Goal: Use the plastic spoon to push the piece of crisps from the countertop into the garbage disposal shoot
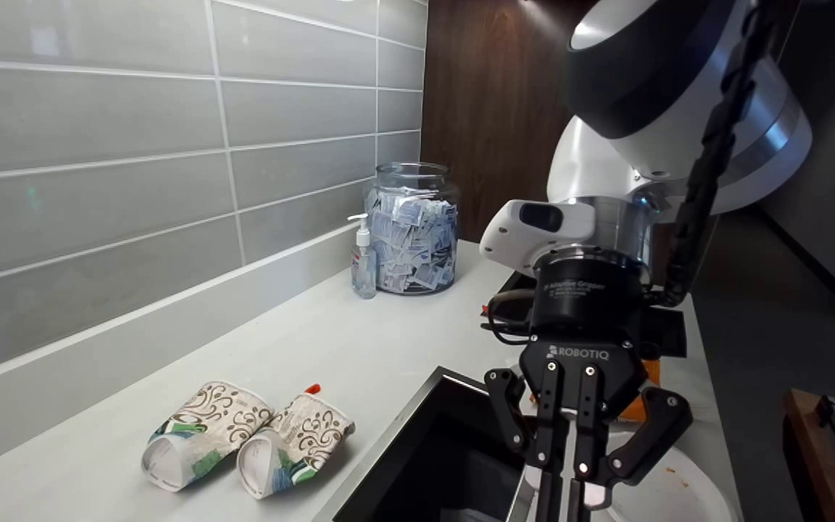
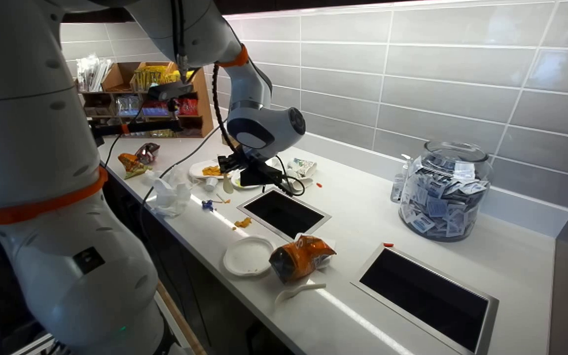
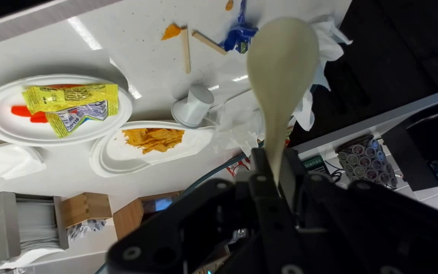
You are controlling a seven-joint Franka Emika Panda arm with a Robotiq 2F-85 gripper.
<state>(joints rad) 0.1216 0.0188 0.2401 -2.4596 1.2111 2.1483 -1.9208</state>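
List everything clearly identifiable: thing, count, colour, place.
Countertop: 1, pale grey, below tiled wall
Disposal openings: 2, black, countertop
Plates: 3+, white, countertop
Crisps: many, orange, plate and countertop
Snack bags: 2+, orange, countertop
Plastic spoons: 2, cream, one gripped, one beside bag
Crushed paper cups: 2, patterned white, beside opening
Glass jar: 1, clear, near wall
Pump bottle: 1, clear, beside jar
Wooden sticks: 2, tan, countertop
Wrappers: 2+, yellow/blue, plate and countertop
Shelf organizer: 1, brown, far end
Arm: 1, white, above countertop
Gripper: 1, black, shut on spoon

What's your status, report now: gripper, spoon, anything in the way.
Gripper shut on plastic spoon. Crisps on countertop beside dark opening. Wooden stick beside stray crisp, possibly in the way.
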